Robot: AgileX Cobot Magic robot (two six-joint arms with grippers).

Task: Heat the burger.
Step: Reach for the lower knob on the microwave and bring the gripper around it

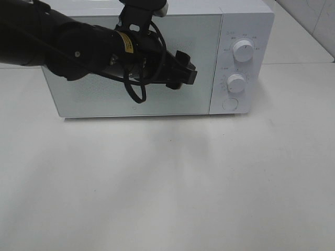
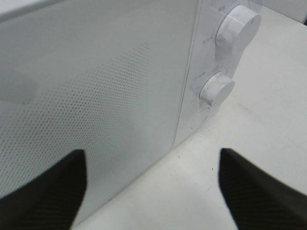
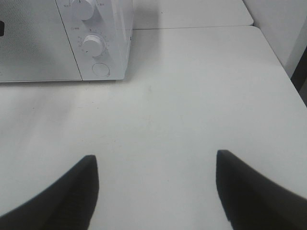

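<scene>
presently: burger, not in view, place cannot be told. microwave [image 1: 204,99], white, door [image 1: 89,102] shut; dial print and yellow arm label [image 1: 125,43] unreadable. left gripper [image 2: 152,158] spread, empty, facing door; right gripper [image 3: 156,157] spread, empty, over table [image 1: 167,183].

Overhead camera, two wrist cameras.
Overhead looks down on the microwave [image 1: 172,104] front; left wrist close, right wrist farther back; all share its knobs [image 1: 244,50].
</scene>
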